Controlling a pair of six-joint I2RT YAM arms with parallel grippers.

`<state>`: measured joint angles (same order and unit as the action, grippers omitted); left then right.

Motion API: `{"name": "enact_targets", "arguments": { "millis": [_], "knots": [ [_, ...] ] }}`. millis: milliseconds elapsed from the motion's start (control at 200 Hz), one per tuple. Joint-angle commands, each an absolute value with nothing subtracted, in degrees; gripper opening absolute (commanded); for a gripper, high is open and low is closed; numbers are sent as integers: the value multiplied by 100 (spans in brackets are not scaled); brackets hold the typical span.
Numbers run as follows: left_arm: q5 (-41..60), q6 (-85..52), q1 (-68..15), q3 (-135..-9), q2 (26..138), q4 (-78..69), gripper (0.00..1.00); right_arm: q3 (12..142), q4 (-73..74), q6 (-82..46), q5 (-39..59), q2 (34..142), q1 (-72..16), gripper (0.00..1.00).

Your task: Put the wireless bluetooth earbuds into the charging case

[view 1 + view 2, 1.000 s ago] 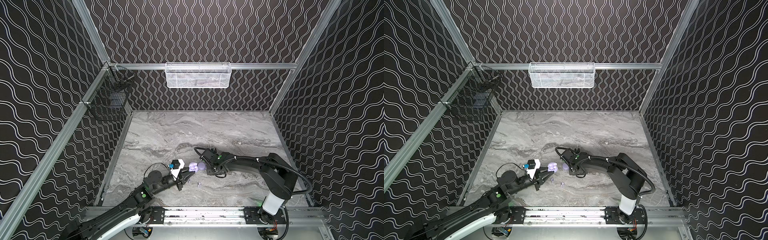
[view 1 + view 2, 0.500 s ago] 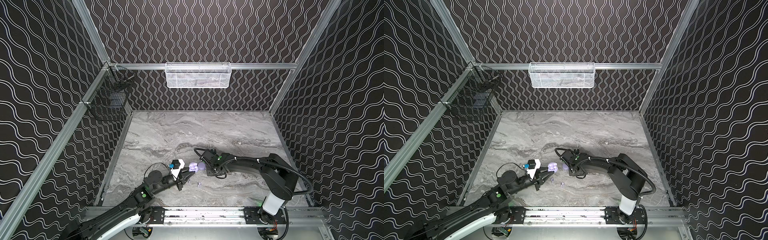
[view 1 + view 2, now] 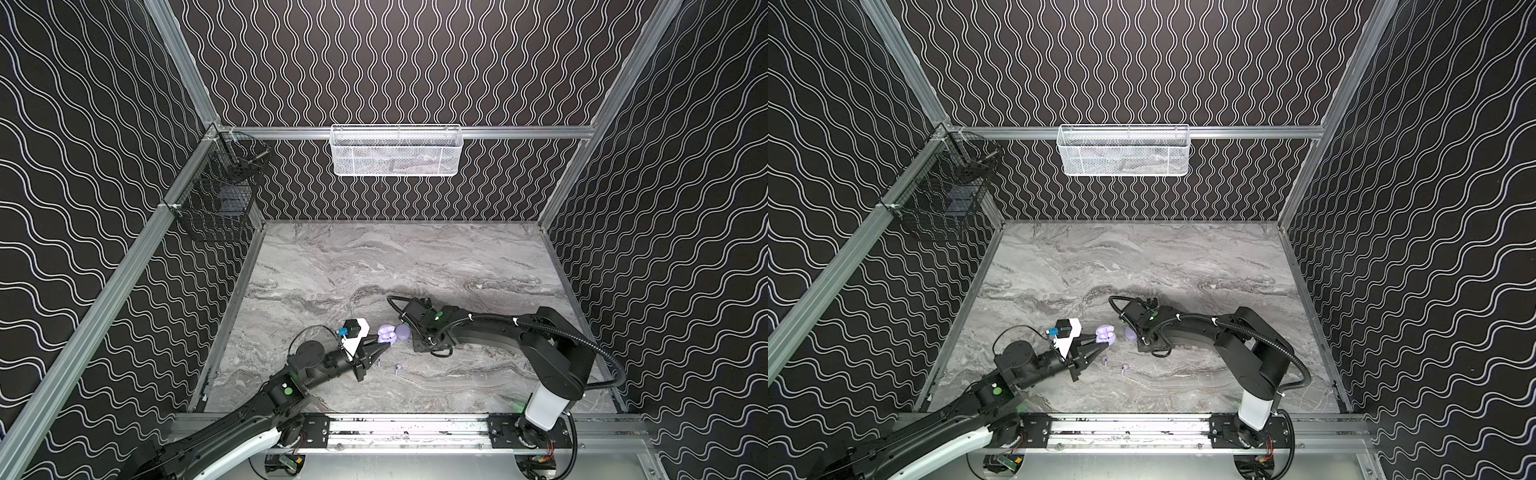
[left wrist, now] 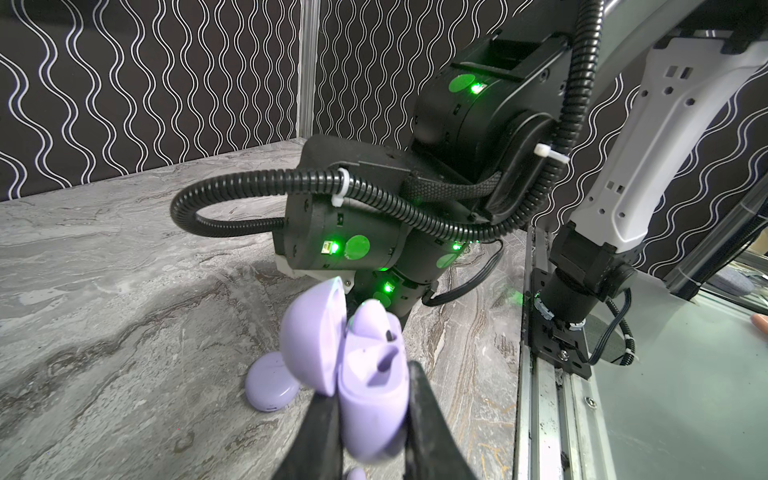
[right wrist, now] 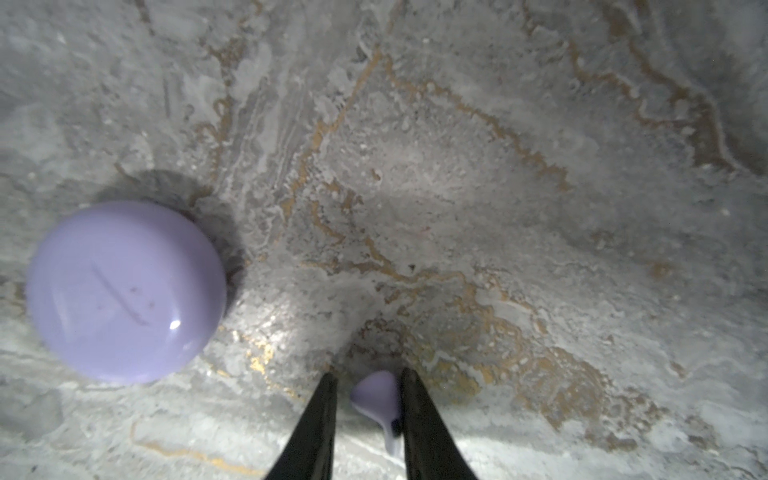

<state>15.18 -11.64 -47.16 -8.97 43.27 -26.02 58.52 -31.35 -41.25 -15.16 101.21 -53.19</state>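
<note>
- On the near side of the open charging case [image 3: 388, 333]: two loose earbuds [image 3: 1124, 367] lie on the bench [image 3: 415, 266], apart from each other.
- At the case itself: left claw [image 4: 368, 384] clamped tight on its base; lid hinged open, a socket shows vacant.
- Just beyond the case: closed case [image 5: 124, 291], flat on the bench.
- Further beyond the case: right claw [image 5: 370, 376] nearly closed, one earbud [image 5: 374, 395] between its fingers, not yet pinched.
- Risk: the hold may turn out slight, so the earbud may twist or drop on the way to the case. A misaligned push could miss the socket or shift the case in its grip.
</note>
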Motion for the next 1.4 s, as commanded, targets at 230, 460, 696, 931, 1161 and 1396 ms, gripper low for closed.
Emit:
{"name": "enact_targets", "arguments": {
  "millis": [230,460,696,931,1161,1396],
  "knots": [
    [1519,-1137,-4711,-958,4356,-2803,0,5748,-3225,-4096,-1397,10116,-5318,27],
    [1529,-1143,-4711,-958,4375,-2819,0,5751,-3239,-4078,-1411,10143,-5317,25],
    [1537,-1142,-4711,-958,4394,-2845,0,5748,-3249,-4066,-1411,10143,-5317,24],
    [1556,-1143,-4711,-958,4421,-2877,0,5568,-3115,-3979,-1424,10057,-5319,21],
    [1553,-1143,-4711,-958,4411,-2856,0,5401,-2856,-3874,-1588,9750,-5412,19],
    [1556,-1134,-4711,-967,4424,-2857,0,5269,-2565,-3761,-1850,9284,-5630,18]
  ]
}}
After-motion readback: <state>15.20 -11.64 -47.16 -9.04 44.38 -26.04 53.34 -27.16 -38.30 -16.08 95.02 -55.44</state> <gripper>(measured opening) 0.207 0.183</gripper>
